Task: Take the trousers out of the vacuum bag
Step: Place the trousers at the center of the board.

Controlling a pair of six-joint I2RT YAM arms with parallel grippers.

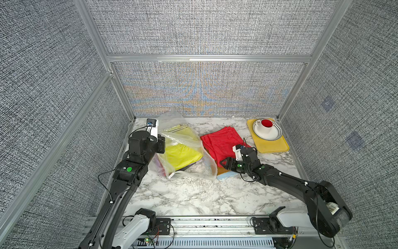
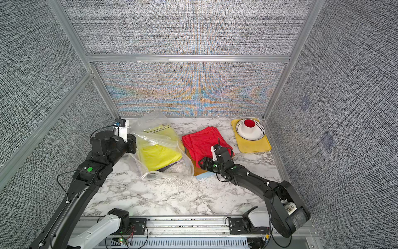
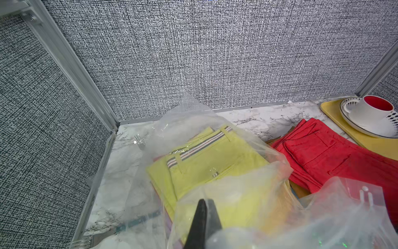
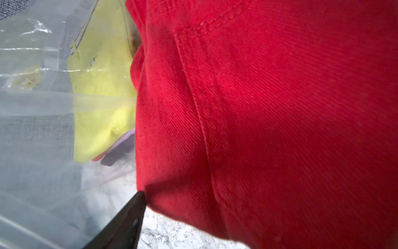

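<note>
**Bag mouth held up, red pair on the outside pile**

The large, crinkly clear plastic vacuum bag (image 1: 189, 172) lies on the white marbled surface (image 1: 193, 198) toward the robot's left. Its film is drawn up beside the left arm. The left fingers (image 3: 200, 220) are clenched with the film bunched round them, apparently pinching one wall of the bag. I judge that this grip is there to keep the bag from sliding and to hold the mouth gaping for the other arm.

Inside the bag, the folded yellow trousers with a striped waistband (image 1: 183, 155) lie on top. A lilac pair (image 4: 123, 141) and a dark grey pair (image 4: 114, 157) show beneath them.

Just beside the bag's open edge, outside it, the folded red twill trousers (image 1: 219, 140) lie on a mustard brown pair (image 2: 201, 170) and a light blue pair (image 2: 203, 176). This stack reads as the drop-off pile, so the task looks about half done.

The right fingers (image 4: 127, 222) are at the near edge of the red pair. One finger touches the cloth and the other is hidden behind it, so I cannot tell whether the fingers grasp the hem or have let it go.

A flat yellow tray (image 1: 273, 146) with a dotted white bowl (image 1: 275, 134) and a red-lined cup (image 1: 266, 127) sits in the far right corner, well apart from the pile and the bag.
</note>
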